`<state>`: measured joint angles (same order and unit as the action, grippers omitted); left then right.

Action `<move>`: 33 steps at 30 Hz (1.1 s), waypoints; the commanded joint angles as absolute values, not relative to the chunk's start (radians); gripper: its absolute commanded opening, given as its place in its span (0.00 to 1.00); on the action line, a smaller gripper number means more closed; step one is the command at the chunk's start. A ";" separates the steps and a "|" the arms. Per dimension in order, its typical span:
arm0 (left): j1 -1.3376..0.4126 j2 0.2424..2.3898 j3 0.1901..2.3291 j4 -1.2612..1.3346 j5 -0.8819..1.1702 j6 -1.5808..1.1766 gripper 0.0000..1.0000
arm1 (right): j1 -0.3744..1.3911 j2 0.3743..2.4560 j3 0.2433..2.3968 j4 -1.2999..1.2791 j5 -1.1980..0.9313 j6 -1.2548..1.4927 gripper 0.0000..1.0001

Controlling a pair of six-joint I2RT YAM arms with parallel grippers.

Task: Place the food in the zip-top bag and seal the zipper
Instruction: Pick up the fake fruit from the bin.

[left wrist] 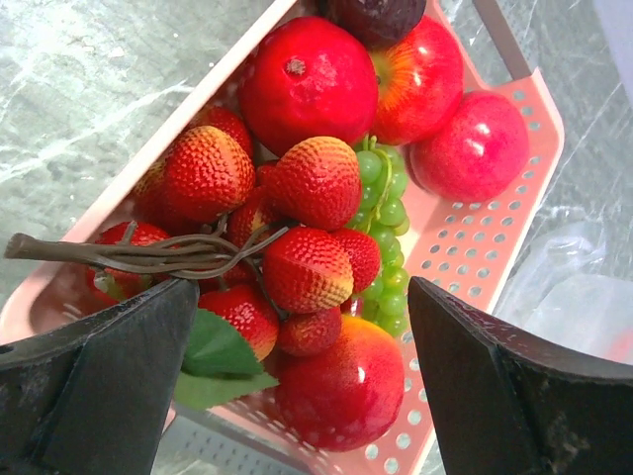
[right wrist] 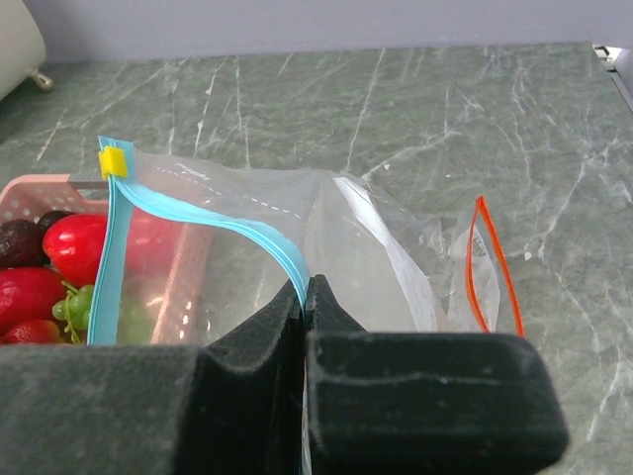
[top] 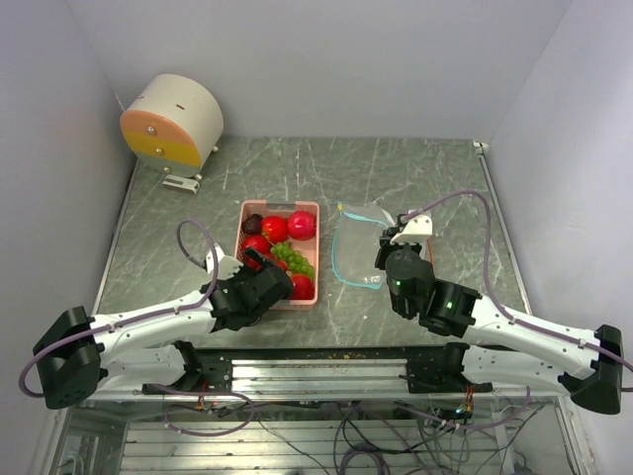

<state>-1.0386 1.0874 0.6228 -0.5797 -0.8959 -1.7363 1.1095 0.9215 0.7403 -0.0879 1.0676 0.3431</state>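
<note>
Nearest the arm bases, the left gripper (top: pixel 263 263) is spread wide with nothing in it, hanging over the near end of the pink tray (top: pixel 279 205). From its wrist cam the two dark fingers (left wrist: pixel 109 376) frame the pile but I can't tell if they touch any of it

All the food (left wrist: pixel 316 198) is in that tray, none in the bag. Closest to the fingers is a red-orange peachy fruit (left wrist: pixel 341 386), then a bunch of bumpy red strawberries (left wrist: pixel 307 188) on a brown stem (left wrist: pixel 129 252) with a green leaf (left wrist: pixel 213 346). A green grape bunch (left wrist: pixel 386 228) is tucked beside them, and further back sit three glossy red apple-like balls (left wrist: pixel 307 79) and one dark purplish fruit (left wrist: pixel 376 15) at the far end

Over on the right, the right gripper (top: pixel 386 252) is clamped tight on the zip-top bag (top: pixel 358 247), pinching the mouth edge right at the blue zipper strip (right wrist: pixel 282 252). The bag lies just beside the tray, mouth gaping. The yellow slider (right wrist: pixel 114 160) sits at the end of the strip nearest the tray. There's a clear bit with an orange-red edge (right wrist: pixel 490 267) right of the bag; can't tell what it is

Everything's on a green marbled table (top: pixel 396 168), and way back left is a round cream and orange drum thing (top: pixel 173 121)
</note>
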 commanded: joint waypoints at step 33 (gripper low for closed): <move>-1.075 1.099 0.659 -0.495 -1.042 -1.504 0.12 | 1.115 0.864 0.724 -0.165 1.052 0.418 0.00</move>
